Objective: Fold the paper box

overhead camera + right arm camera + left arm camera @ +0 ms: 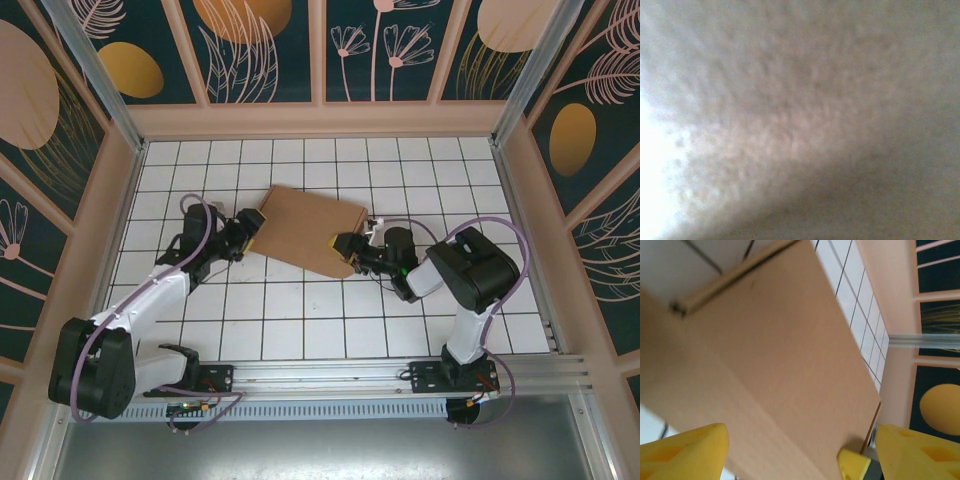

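Note:
The paper box, plain brown cardboard and folded shallow, lies at a slant mid-table. In the left wrist view its flat top stretches away from the camera. My left gripper is at the box's left corner. Its yellow fingers stand wide apart, open, with the box's face ahead of them. My right gripper is on the box's near right corner. One of its yellow fingers rests on the box's top, part open at that corner. Blurred cardboard sits close against the right wrist camera.
The floor is white tiles with free room in front of the box and to both sides. Wooden walls with dark floral panels enclose the back and sides. An aluminium rail carries both arm bases at the near edge.

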